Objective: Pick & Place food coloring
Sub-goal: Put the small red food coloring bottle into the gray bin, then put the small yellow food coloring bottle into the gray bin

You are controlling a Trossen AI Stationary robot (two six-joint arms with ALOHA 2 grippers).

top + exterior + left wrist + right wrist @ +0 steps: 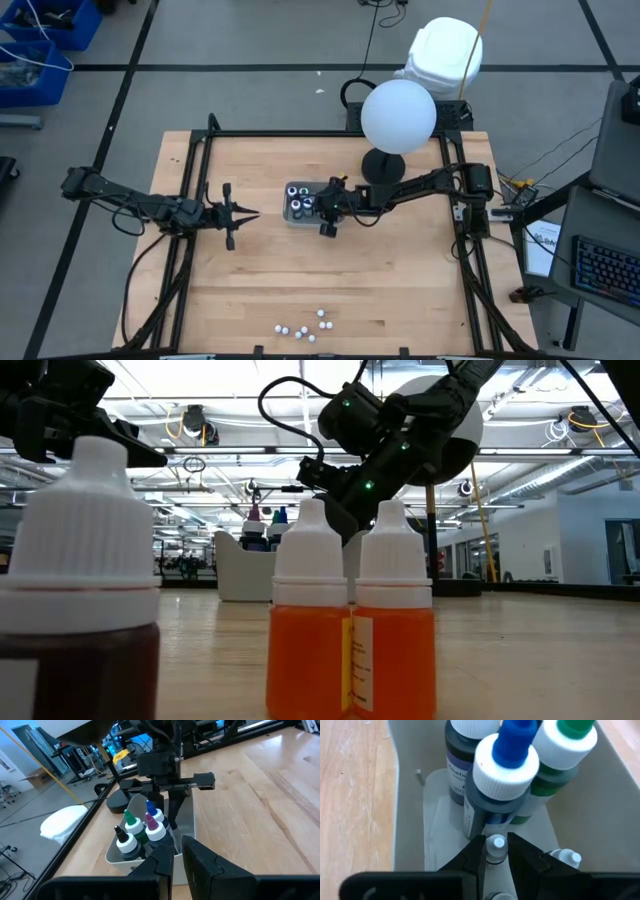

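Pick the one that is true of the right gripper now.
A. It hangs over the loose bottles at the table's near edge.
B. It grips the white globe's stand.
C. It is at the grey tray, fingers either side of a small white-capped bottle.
C: the right wrist view shows the right gripper in the grey tray, its fingers flanking a small white-capped bottle.

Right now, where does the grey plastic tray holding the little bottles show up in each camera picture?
High view: the grey plastic tray sits mid-table, under the right gripper.
Low view: small, just left of centre, behind the close bottles; only white-capped bottles show up close.
Left wrist view: centre of the picture.
Right wrist view: it fills the picture.
Shared landmark: the right gripper over the tray, seen in the high view and both wrist views.
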